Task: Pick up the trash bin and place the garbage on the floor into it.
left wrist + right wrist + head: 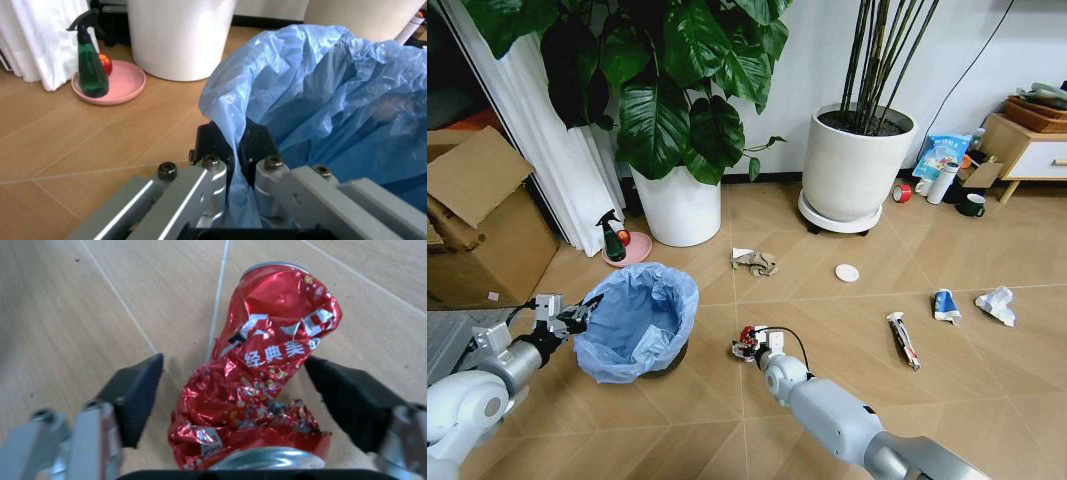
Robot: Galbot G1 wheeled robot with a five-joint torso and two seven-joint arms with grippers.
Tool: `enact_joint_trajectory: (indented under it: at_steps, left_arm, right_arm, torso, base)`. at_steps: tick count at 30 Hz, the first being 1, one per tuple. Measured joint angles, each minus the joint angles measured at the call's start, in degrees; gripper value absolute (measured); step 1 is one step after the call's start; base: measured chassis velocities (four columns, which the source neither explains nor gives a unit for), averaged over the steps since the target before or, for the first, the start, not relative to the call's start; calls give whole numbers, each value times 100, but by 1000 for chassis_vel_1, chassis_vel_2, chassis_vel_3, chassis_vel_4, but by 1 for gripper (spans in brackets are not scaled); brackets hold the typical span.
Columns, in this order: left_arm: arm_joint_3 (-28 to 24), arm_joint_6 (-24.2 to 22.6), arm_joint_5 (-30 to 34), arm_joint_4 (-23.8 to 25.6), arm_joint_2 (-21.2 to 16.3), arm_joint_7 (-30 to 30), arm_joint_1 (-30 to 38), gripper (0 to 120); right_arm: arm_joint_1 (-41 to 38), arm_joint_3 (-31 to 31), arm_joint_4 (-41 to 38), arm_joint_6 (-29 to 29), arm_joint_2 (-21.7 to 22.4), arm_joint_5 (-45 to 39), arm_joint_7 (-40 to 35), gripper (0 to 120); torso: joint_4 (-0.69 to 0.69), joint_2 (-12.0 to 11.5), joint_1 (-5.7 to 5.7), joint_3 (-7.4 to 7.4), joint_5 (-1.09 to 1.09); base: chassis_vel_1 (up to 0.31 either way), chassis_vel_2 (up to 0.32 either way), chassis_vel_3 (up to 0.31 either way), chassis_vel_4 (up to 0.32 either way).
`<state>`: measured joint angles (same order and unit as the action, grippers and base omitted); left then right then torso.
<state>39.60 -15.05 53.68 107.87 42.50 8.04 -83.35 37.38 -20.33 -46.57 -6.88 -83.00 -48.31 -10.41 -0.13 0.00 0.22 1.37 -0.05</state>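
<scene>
- Herringbone floor runs back to a white wall, where two big white pots stand with plants; a cardboard box sits at the left edge of the head view.
- Bin, black with a baggy blue bag, stands on the floor left of centre, in front of the nearer pot.
- Left gripper reaches in from the lower left with a low, nearly level forearm. Its pads are pinched narrow on the bin's near rim, bag film trapped between them.
- Right gripper stretches forward from the lower right, arm angled down to the floor just right of the bin.
- Its fingers stand wide on either side of the crushed red can, which lies on the floor between them, with a gap showing on each side.
- Step in hand, as I judge it: closing on the can. Done well, the pads should meet the can's crumpled middle squarely, low enough not to skate off the dented foil, and squeeze gently since it will deform further.
- The rim hold looks slim; bag film could slip, so the bin is best kept steady and level.
- Other garbage lies well apart to the right: crumpled paper, a white disc, a thin wrapper, a blue-white wrapper and white paper.
</scene>
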Motion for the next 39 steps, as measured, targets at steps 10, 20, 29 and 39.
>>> enact_joint_trajectory:
  at_steps: [10, 20, 29, 39]
  left_arm:
    - [-12, 0, -15, 11, 27, -3, -5, 0]
    - [-21, -1, -16, 11, 30, -8, -4, 0]
    - [-152, -7, 27, -38, -40, -15, 83, 0]
    - [-500, -19, 204, -165, -291, 10, 214, 0]
  right_arm:
    - [-40, 8, 68, 20, -3, 42, 47, 37]
    - [4, 26, -53, 16, 69, 38, 61, 12]
    - [223, 90, -1076, -52, 592, -184, -59, 0]
    - [277, 310, -2921, 718, 1448, 397, 243, 0]
  torso:
    - [0, 0, 0, 0, 0]
    - [1, 0, 0, -1, 1]
    - [-1, 0, 0, 1, 0]
    - [0, 0, 0, 0, 0]
  base:
    - [0, 0, 0, 0]
    - [0, 0, 0, 0]
    - [0, 0, 0, 0]
    - [0, 0, 0, 0]
